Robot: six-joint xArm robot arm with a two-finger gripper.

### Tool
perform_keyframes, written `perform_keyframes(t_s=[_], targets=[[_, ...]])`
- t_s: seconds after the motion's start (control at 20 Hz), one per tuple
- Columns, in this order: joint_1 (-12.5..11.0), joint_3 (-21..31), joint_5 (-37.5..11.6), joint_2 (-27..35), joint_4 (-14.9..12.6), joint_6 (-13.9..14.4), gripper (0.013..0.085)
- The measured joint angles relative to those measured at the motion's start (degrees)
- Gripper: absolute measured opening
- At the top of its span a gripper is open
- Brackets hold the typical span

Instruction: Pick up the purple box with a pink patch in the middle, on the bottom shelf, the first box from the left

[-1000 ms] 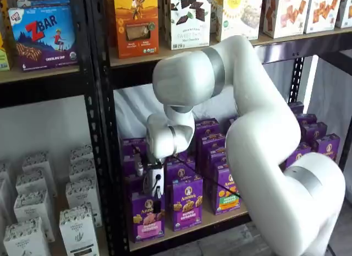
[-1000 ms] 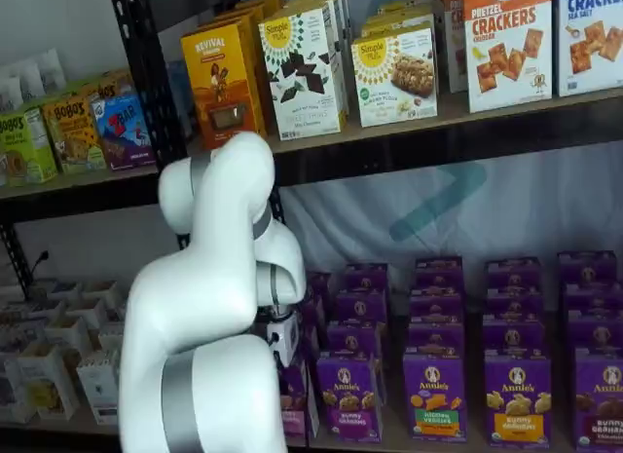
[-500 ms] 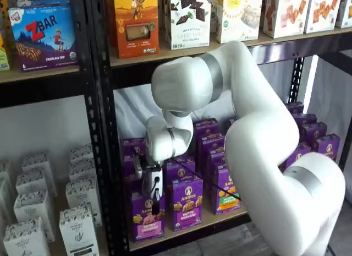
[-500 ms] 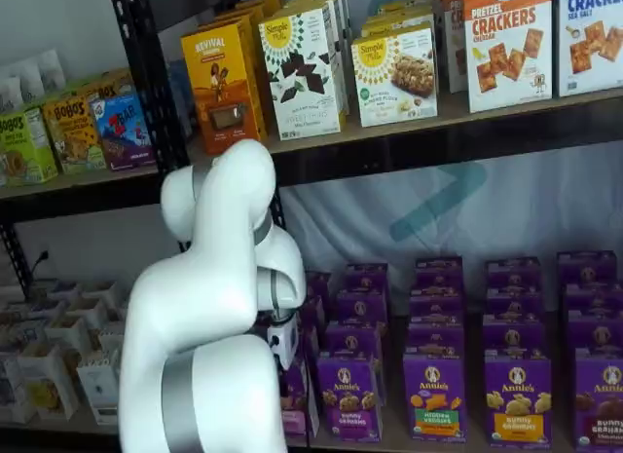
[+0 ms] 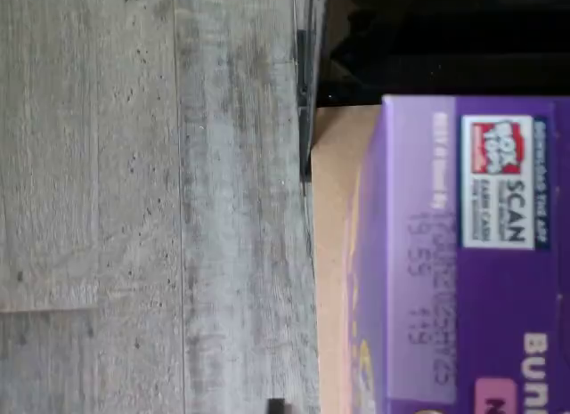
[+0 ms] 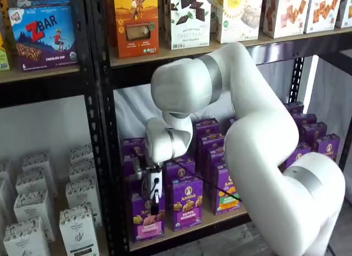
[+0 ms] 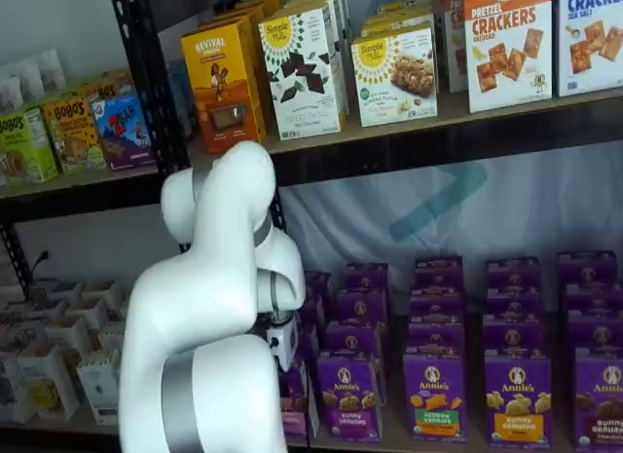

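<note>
The purple box [image 6: 146, 218] with the pink patch stands upright at the left end of the bottom shelf [image 6: 220, 218], beside the black upright. In both shelf views my gripper [image 6: 155, 203] hangs right at the box's top front, its white body above. The dark fingers show side-on, and they are partly open. In a shelf view the arm hides most of the box [image 7: 295, 398]. The wrist view shows the box's purple top [image 5: 463, 254] close up, with a scan label, and the wooden board [image 5: 334, 254] beside it.
More purple Annie's cartons [image 6: 186, 203] stand in rows to the right and behind. The black perforated upright [image 6: 107, 173] is close on the left. White cartons [image 6: 77, 228] fill the neighbouring bay. The upper board [image 6: 181, 49] carries snack boxes. Grey plank floor [image 5: 151, 200] lies below.
The arm has sunk slightly and the gripper has come a little lower onto the front of the pink-patch box. The boxes have not moved.
</note>
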Motion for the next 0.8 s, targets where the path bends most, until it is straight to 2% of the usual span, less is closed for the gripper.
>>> perform_keyframes(t_s=[0.05,0.1,0.7,0.75,0.8], targets=[[0.0,0.0,-0.1,0.0,0.0,0.0,0.0610],[0.1,0.1,-0.2,0.0,0.0,0.0,0.0570],[0.4,1.5,-2.9,-0.2,1.1,-0.7,0.0570],[0.4,1.6,-3.2,-0.2,1.2,-0.8,0.0530],[0.4,1.7,-3.5,-0.2,1.3,-0.9,0.0530]])
